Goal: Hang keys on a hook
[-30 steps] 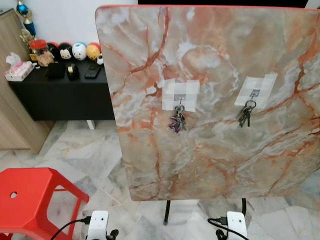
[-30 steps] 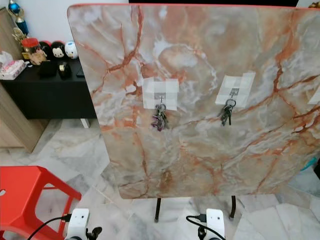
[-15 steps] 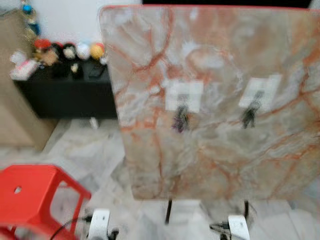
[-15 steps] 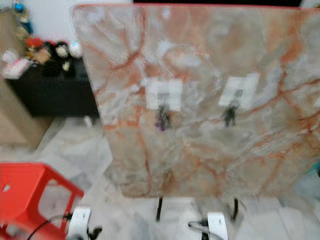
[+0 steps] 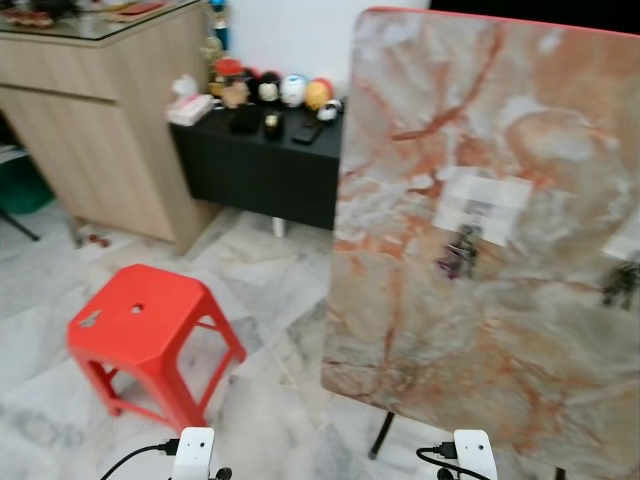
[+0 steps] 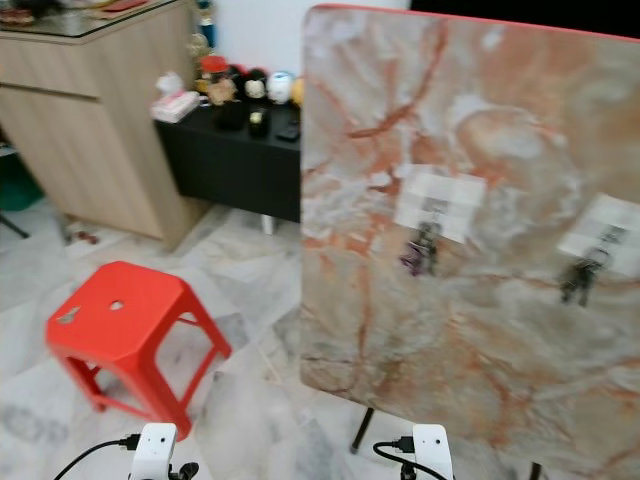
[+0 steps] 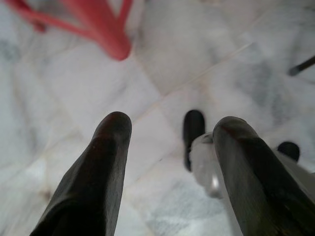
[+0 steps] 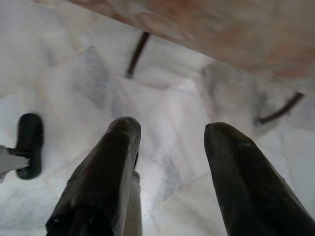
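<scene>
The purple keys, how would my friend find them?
Look at the big marble board standing upright on thin black legs. Two white tape patches sit on it, each with keys hanging below. The purple keys hang under the patch nearer the red stool; the other bunch looks dark grey.

Head eyes face the marble board; wrist cameras look down at floor.

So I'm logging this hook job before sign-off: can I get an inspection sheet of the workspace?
Surface: marble board standing upright on thin black legs.
Job's things: two key bunches, one and another, each hanging under a taped patch.
Clutter: nothing seen on the board besides.
Grippers: left gripper and right gripper open, hanging over the floor.
Cables: black cable by the left wrist.
Surroundings: red stool, black shelf with figurines, wooden cabinet.
</scene>
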Motion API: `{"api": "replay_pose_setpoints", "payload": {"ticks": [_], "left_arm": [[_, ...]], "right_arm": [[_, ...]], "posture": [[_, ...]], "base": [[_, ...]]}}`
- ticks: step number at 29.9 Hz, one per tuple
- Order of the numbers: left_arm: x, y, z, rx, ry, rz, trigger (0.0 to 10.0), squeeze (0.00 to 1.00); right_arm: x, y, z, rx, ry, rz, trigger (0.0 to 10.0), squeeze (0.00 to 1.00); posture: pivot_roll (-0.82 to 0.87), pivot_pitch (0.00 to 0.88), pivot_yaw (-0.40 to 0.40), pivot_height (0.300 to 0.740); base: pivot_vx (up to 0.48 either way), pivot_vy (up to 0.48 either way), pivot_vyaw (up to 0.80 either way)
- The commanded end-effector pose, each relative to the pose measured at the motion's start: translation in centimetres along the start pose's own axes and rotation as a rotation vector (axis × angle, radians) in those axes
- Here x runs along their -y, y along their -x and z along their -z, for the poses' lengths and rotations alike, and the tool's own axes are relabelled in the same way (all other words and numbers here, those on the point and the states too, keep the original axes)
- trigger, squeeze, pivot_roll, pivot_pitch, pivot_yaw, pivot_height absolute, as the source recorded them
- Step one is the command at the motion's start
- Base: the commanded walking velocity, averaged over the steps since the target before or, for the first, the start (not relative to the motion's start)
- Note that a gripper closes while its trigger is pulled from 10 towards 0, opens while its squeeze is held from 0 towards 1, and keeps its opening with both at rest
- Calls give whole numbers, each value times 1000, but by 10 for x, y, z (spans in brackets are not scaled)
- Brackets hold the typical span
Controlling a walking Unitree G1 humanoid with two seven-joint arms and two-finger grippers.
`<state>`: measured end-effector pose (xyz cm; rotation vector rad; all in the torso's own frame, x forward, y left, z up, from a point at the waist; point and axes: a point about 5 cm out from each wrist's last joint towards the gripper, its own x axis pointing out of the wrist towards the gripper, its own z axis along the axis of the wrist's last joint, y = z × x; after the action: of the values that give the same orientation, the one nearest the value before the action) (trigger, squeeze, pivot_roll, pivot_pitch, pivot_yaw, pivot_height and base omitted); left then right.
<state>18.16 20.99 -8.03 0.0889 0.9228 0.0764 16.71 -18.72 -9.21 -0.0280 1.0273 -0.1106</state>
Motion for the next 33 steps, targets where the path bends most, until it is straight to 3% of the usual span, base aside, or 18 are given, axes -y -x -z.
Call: {"api": "replay_pose_setpoints", "payload": {"ticks": [1, 14, 20, 25, 33], "left_arm": [[-3, 1, 5, -25, -18, 5, 10000, 0], [-25, 2, 2, -38, -53, -26, 10000, 0], [-17, 0, -3, -29, -92, 3, 10000, 0], [-22, 3, 11, -74, -97, -3, 10000, 0], [-31, 7, 21, -99, -99, -20, 10000, 0]], "right_arm": [[0, 0, 4, -18, -30, 8, 10000, 0], [-12, 1, 10, -23, -86, -13, 10000, 0], [-5, 1, 4, -1, -57, -20, 10000, 0], [-1, 1, 4, 5, -142, 6, 10000, 0], [-12, 1, 8, -10, -155, -17, 10000, 0]], "posture": [[-20, 0, -13, 740], [-10, 0, 13, 740], [-4, 0, 3, 740], [15, 0, -2, 740], [13, 0, 11, 740]], "base": [[0, 0, 800], [0, 113, 123], [0, 293, 0], [0, 294, 0], [0, 292, 0]]}}
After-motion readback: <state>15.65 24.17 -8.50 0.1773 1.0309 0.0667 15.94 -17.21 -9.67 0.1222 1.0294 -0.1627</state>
